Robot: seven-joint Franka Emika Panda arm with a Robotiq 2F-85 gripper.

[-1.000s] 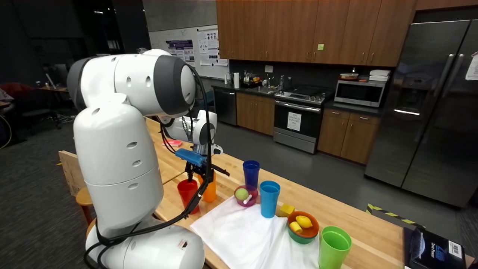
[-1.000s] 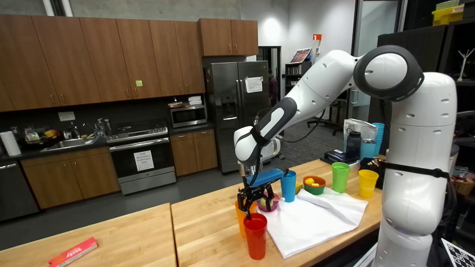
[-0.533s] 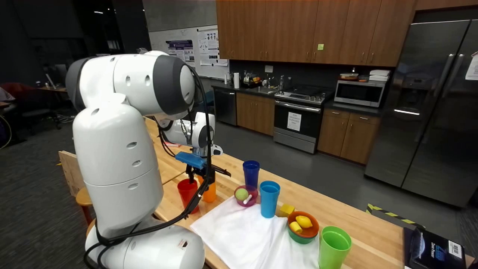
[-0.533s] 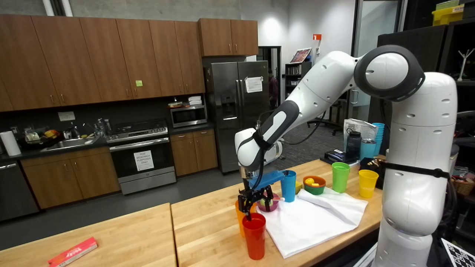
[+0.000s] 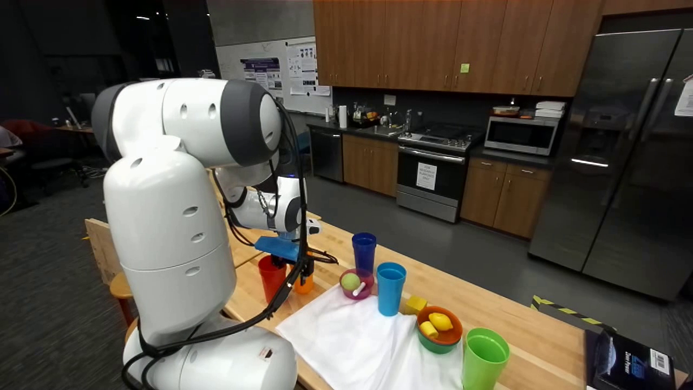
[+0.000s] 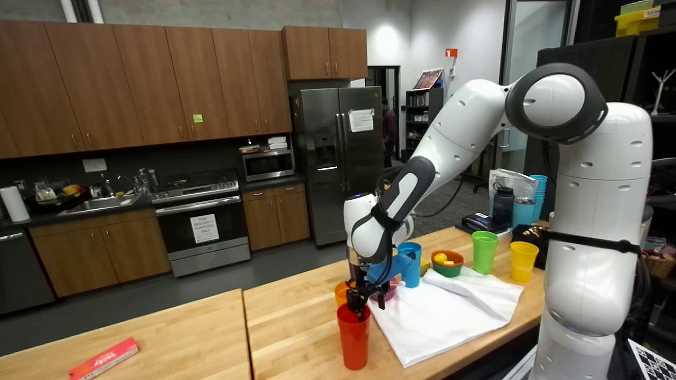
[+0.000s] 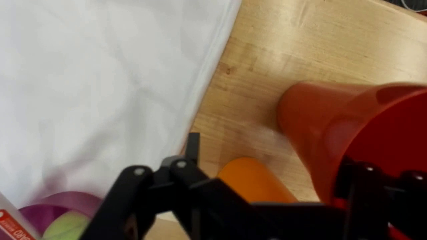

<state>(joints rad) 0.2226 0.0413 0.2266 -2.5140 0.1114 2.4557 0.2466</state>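
Red and open-mouthed, a tall, tapered plastic-looking cup [image 6: 354,340] is standing upright on the light wooden tabletop [image 6: 296,327], near a corner of the spread white cloth [image 6: 438,316] but apart from it. Over its rim a black two-fingered gripper [image 7: 268,161] is hanging with its jaws well apart, clamping nothing: one fingertip [image 7: 358,180] is sitting inside the cup's mouth, while the opposite fingertip [image 7: 192,146] is sitting outside, on the cloth side in the wrist view. A stretch of the cup's wall is therefore lying between them; whether the inner one is touching it, the pictures are not settling.

An orange cup [image 7: 253,180] is standing just beside the red one, partly hidden beneath the gripper. Farther over, a round purple bowl [image 7: 78,200] is holding a pale green ball [image 7: 65,226], with a white, red-labelled marker [image 7: 15,218] leaning over its rim.

From this arrangement, the step in hand is looking like the lining-up for a grip on the red cup's rim, with the hold itself not yet made. Judging by the spread of the jaws, the next move is calling for a steady closing on that wall, the inner fingertip kept within the mouth and the outer one brought in clear of the orange cup. An uneven squeeze could be shoving or tipping the red cup.
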